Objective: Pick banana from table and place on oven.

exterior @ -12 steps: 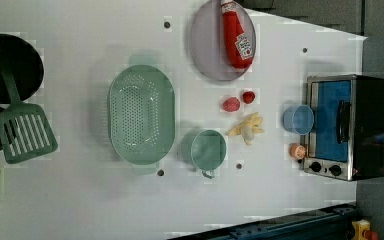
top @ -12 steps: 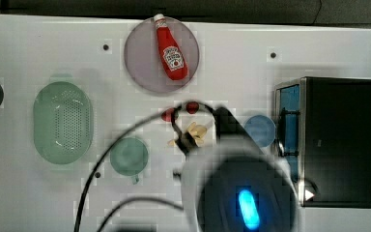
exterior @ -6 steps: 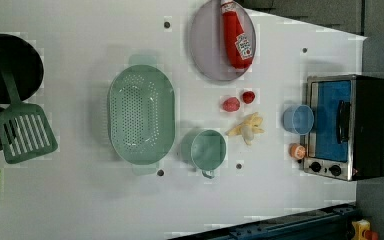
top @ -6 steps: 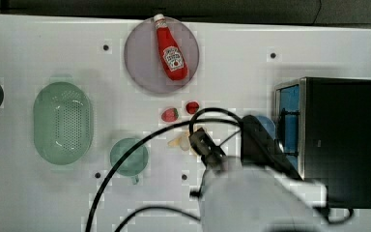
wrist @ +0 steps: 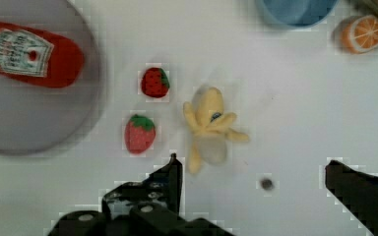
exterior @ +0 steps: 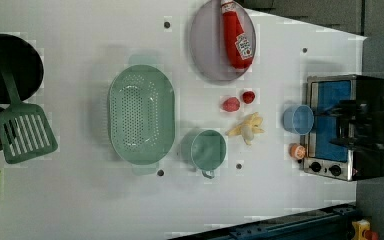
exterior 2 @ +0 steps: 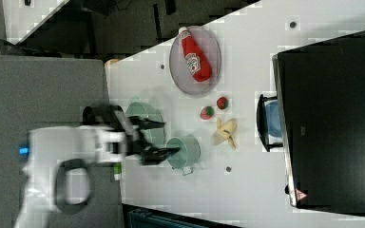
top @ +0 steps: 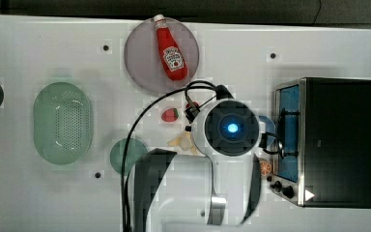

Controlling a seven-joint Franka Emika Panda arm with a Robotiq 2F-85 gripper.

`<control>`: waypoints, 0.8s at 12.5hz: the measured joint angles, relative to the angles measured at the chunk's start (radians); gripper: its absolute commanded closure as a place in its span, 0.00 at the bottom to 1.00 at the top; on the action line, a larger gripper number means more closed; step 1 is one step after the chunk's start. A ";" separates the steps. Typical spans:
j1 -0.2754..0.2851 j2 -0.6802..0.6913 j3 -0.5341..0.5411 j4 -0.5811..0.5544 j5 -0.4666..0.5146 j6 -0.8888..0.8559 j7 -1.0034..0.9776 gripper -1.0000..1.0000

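A: Pale yellow banana [exterior: 247, 130] lies on the white table [exterior: 80, 200], peel splayed, just beside the two strawberries [wrist: 140, 133], on their near side. Nothing holds it.

B: The change: half a second back, the top view had the arm higher above the table and off to the side of the banana. Now the arm's round end sits almost over it, with only the banana's tip poking out. In the left view the banana hasn't shifted.

A: Gripper [wrist: 256, 172]?

B: Spread wide, empty, the banana just ahead of the gap between the fingers in the wrist view. My read: the approach is lined up, with descent and grasp still to come. The oven's top is bare.

A: Count?

B: One banana, two strawberries, one ketchup bottle [top: 170, 48] on one grey plate [top: 140, 67], one green colander [exterior: 141, 115], one green cup [exterior: 208, 150], one blue cup [exterior: 298, 119] and one orange slice [exterior: 297, 150] at the oven door.
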 measured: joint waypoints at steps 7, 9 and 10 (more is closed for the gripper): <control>-0.006 0.223 0.050 -0.088 -0.027 0.273 -0.001 0.00; -0.005 0.290 0.068 -0.100 -0.038 0.336 -0.002 0.00; -0.001 0.324 0.069 -0.100 -0.032 0.375 -0.002 0.00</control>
